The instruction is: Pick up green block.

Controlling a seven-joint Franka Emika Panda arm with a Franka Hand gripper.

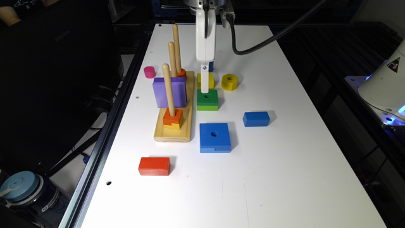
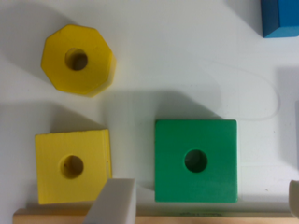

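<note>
The green block [image 1: 207, 99], a square with a centre hole and a dark green top over a lime layer, lies flat on the white table [image 1: 284, 177] beside the wooden peg base. My gripper [image 1: 205, 90] hangs straight down over its far edge, close above it. In the wrist view the green block [image 2: 195, 161] sits between my two pale fingers [image 2: 117, 201], which stand wide apart, one off each side of it. The gripper [image 2: 205, 189] is open and holds nothing.
A yellow square block [image 1: 210, 80] [image 2: 72, 165] and a yellow octagonal block [image 1: 229, 82] [image 2: 77, 60] lie just beyond the green one. The peg base [image 1: 175, 126] with purple and orange blocks stands at the exterior view's left. A blue square block [image 1: 215, 137], blue brick [image 1: 256, 119], red brick [image 1: 154, 166] and pink cylinder [image 1: 149, 72] lie around.
</note>
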